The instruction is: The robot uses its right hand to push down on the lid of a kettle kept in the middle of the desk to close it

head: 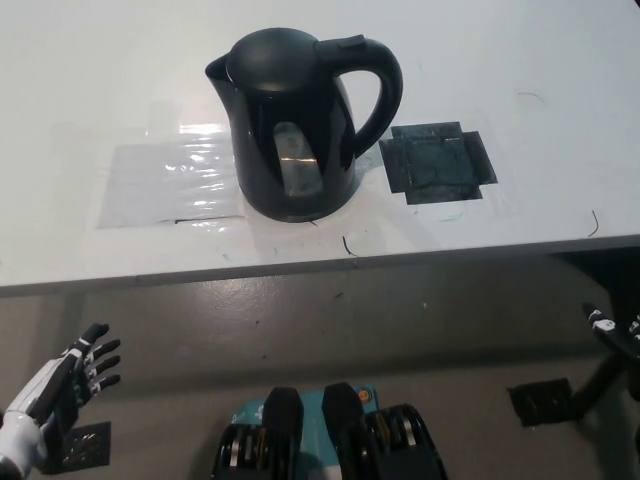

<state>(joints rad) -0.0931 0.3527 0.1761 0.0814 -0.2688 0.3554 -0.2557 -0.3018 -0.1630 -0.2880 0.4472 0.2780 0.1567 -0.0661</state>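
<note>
A black kettle (pixel 298 125) stands upright near the middle of a white desk (pixel 560 110), its domed lid (pixel 272 55) at the top, its spout pointing toward ten o'clock and its handle (pixel 375 80) arching out toward three o'clock. From above, the lid looks seated on the body, though whether it is fully latched cannot be told from this angle. A clear sheet of tape or film (pixel 165 185) lies on the desk at the kettle's nine o'clock, its edge reaching the base, and a dark taped square (pixel 438 163) sits just beside the kettle at three o'clock. The robot's black right hand (pixel 615 335) shows only at the picture's far right edge, at about four o'clock from the kettle and below the desk's front edge, well apart from the lid; too little of it is visible to tell whether it is spread or clenched. The white left hand (pixel 70 380) rests at the lower left, at about seven o'clock, fingers apart and holding nothing. To press the lid well, the right hand would likely need to rise clear of the desk edge, travel in over the handle and come down flat on the crown of the lid, pushing straight down so that the kettle neither tips toward the spout nor slides on the smooth film.
</note>
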